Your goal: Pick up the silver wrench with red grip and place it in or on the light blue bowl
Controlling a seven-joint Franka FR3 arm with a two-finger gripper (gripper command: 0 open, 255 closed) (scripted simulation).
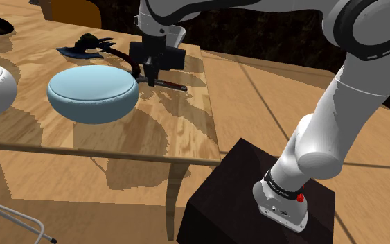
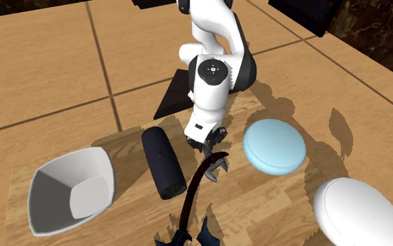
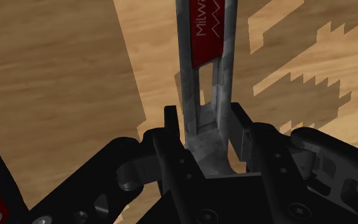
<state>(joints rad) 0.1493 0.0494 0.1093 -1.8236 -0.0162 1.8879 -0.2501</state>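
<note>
The silver wrench with a red grip [image 3: 204, 38] runs straight out from between my fingers, and my black gripper [image 3: 204, 130] is shut on its silver shaft. In the shoulder view the gripper [image 1: 147, 76] stands low over the wooden table, with the wrench's handle [image 1: 172, 85] sticking out toward that view's right. Whether the wrench still touches the table I cannot tell. The light blue bowl [image 1: 91, 93] sits just to the gripper's left there. In the second exterior view the bowl [image 2: 274, 145] lies right of the gripper [image 2: 207, 147].
A dark long-handled tool [image 1: 89, 45] lies behind the blue bowl, its handle [image 2: 191, 199] reaching toward the gripper. A dark cylinder [image 2: 163, 162] and a white square bowl [image 2: 69, 189] sit alongside. A round white bowl [image 2: 359, 210] stands beside the blue one. The table edge [image 1: 210, 104] is near.
</note>
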